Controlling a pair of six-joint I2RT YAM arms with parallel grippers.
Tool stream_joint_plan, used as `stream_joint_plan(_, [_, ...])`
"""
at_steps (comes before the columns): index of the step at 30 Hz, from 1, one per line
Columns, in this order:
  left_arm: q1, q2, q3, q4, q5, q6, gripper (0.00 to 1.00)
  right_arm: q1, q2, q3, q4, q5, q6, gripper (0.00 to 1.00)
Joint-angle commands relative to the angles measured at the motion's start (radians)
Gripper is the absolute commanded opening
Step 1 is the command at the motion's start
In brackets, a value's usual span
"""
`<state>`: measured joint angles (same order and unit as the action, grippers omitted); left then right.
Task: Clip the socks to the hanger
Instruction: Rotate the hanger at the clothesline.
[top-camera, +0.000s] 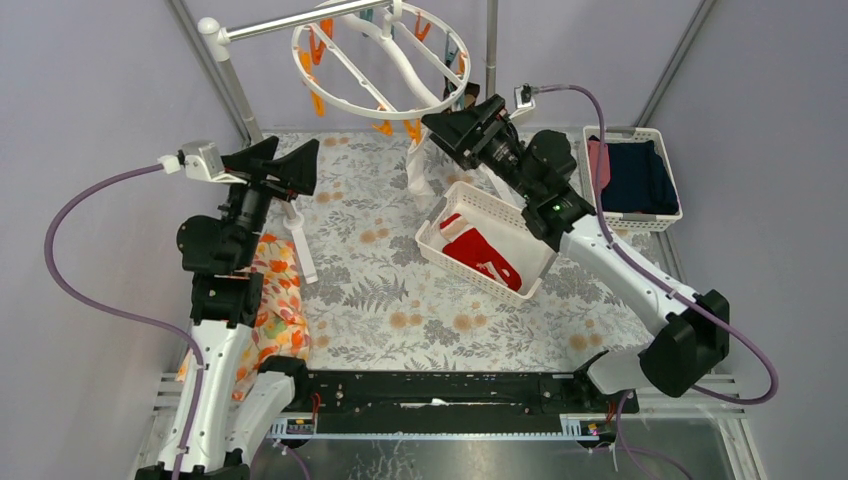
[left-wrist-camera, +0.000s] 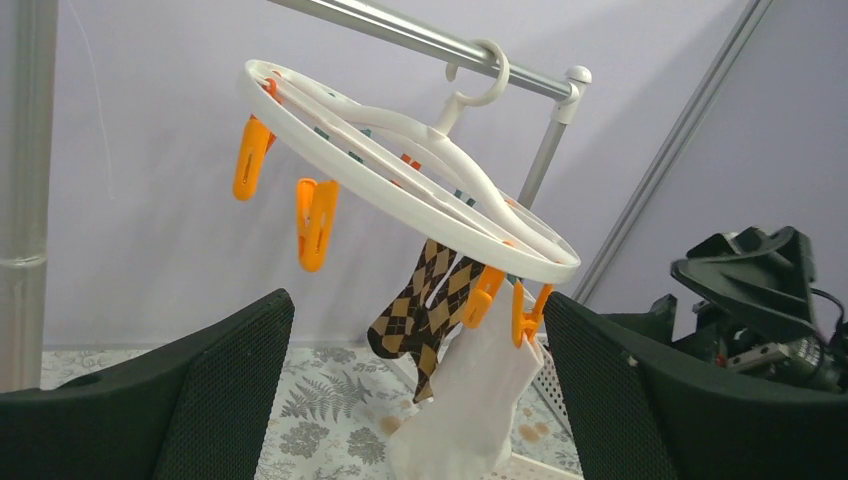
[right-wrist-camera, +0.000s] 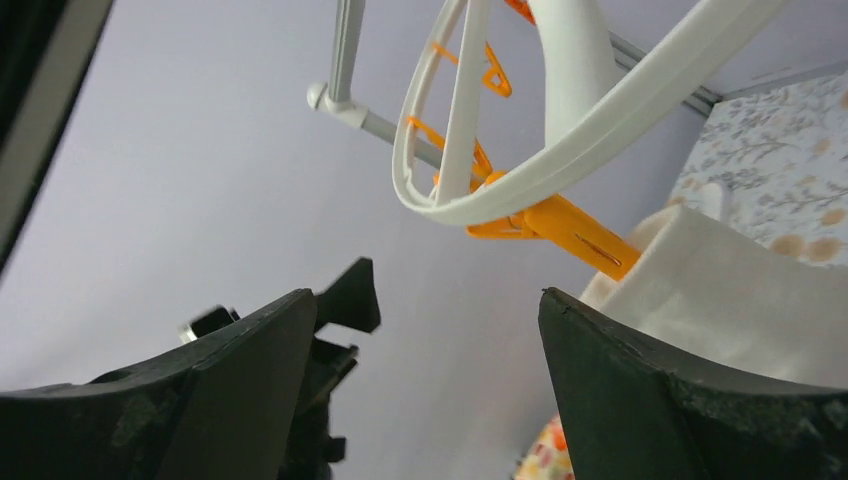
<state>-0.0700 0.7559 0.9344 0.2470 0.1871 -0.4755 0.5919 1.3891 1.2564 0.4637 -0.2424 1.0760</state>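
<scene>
**Materials and shapes.** The round white plastic drying hanger (left-wrist-camera: 540, 255) has a wavy crossbar. It hangs tilted by its hook from a metal rail (left-wrist-camera: 400, 35) at the far side. Orange plastic clothespins (left-wrist-camera: 317, 220) dangle from its rim. Two brown-and-tan argyle knit socks (left-wrist-camera: 425, 305) and one whitish soft sock (left-wrist-camera: 470, 400) hang clipped at the hanger's right rim. A red sock with white trim (top-camera: 480, 255) lies in the white slatted plastic basket (top-camera: 445, 215), which stands tilted on the fern-printed table cover (top-camera: 380, 300).

**Surroundings.** A second white basket (top-camera: 640, 222) at the far right holds navy folded clothes (top-camera: 635, 180). An orange floral cloth (top-camera: 280, 300) lies at the left, partly under the left arm.

**Jaws.** The left gripper (top-camera: 288, 160) is released. Its black textured fingers stand wide apart with nothing between them, well short of the hanger. The hanging socks lie beyond the gap. The right gripper (top-camera: 460, 115) is also released, just below the hanger's right rim. The whitish sock lies close beside one of its fingers; contact cannot be determined.
</scene>
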Motion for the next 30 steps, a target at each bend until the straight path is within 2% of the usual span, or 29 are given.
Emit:
stream_joint_plan(1, [0.009,-0.021,-0.011,-0.018,-0.023,0.029,0.99,0.009,0.066,0.056,0.054,0.149,0.302,0.88])
stream_joint_plan(8, [0.009,-0.031,-0.005,-0.033,-0.028,0.043,0.99,0.009,0.158,0.154,0.033,0.201,0.393,0.77])
stream_joint_plan(14, [0.009,-0.027,0.002,-0.038,-0.030,0.066,0.99,-0.018,0.162,0.156,0.059,0.238,0.405,0.55])
stream_joint_plan(19, [0.009,0.010,0.018,-0.019,-0.020,0.137,0.99,-0.089,0.143,0.122,0.068,0.228,0.437,0.29])
stream_joint_plan(22, [0.009,0.040,0.038,0.000,0.032,0.254,0.99,-0.133,0.153,0.126,0.066,0.191,0.462,0.19])
stream_joint_plan(27, [0.010,0.069,0.037,0.037,0.200,0.586,0.99,-0.215,0.180,0.155,0.060,0.131,0.495,0.16])
stream_joint_plan(30, [0.010,0.105,0.062,-0.008,0.278,0.787,0.99,-0.265,0.224,0.199,0.073,0.060,0.548,0.15])
